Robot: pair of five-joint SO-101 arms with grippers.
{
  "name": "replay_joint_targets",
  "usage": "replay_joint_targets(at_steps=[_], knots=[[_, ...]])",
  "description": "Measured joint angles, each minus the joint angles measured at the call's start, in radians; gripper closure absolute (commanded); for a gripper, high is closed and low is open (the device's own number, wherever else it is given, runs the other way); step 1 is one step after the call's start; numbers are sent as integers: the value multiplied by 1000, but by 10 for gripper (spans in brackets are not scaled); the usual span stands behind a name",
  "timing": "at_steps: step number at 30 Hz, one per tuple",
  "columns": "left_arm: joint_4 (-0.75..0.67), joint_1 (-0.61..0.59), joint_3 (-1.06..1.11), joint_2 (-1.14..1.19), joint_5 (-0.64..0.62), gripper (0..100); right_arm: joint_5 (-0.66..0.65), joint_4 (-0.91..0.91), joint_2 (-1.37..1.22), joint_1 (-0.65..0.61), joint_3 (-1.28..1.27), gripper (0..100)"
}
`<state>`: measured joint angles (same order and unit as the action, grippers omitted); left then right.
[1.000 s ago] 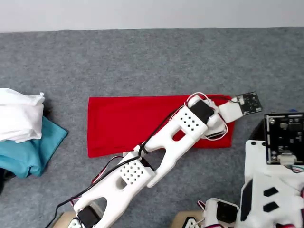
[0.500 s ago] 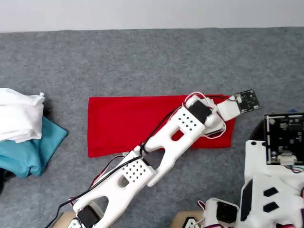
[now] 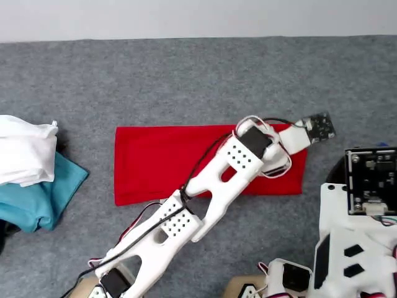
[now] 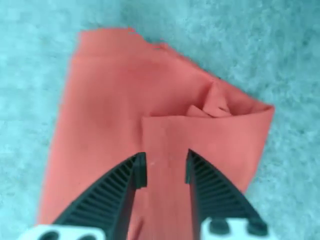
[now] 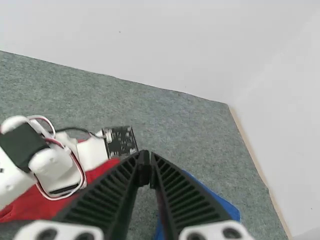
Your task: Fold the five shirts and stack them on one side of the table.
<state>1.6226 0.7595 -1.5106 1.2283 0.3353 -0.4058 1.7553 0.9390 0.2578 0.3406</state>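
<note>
Now | grey table [image 3: 186,81], white wall [image 3: 186,18] | left gripper [image 4: 165,162] apart over red shirt [image 4: 110,100] | right gripper [image 5: 148,160] together

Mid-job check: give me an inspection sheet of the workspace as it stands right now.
Surface: grey table covering, flat.
Job's things: red shirt folded into a long strip at the centre; white shirt lying on a teal shirt at one edge, both unfolded.
Clutter: blue fabric beneath the right arm, possibly another shirt.
Grippers: left gripper open over the red shirt's end; right gripper shut, off the red shirt.
Cables: wires run along the left arm, clear of the cloth.
Surroundings: white wall behind the table.
</note>
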Motion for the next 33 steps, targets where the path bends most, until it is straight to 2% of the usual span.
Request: replay_joint_targets(at_steps=[7, 14, 20, 25, 29, 33], knots=[[98, 0, -57, 0, 0, 870, 0, 0, 0, 0, 0, 990], [104, -49, -29, 14, -17, 870, 0, 2, 0, 5, 0, 990], [104, -48, 72, 60, -18, 870, 0, 2, 0, 5, 0, 990], [104, -48, 75, 60, -21, 882, 0, 2, 2, 3, -48, 990], [104, -61, 5, 60, -17, 929, 0, 2, 54, 3, -112, 990], [104, -64, -103, 23, -17, 935, 0, 2, 121, 3, -176, 990]])
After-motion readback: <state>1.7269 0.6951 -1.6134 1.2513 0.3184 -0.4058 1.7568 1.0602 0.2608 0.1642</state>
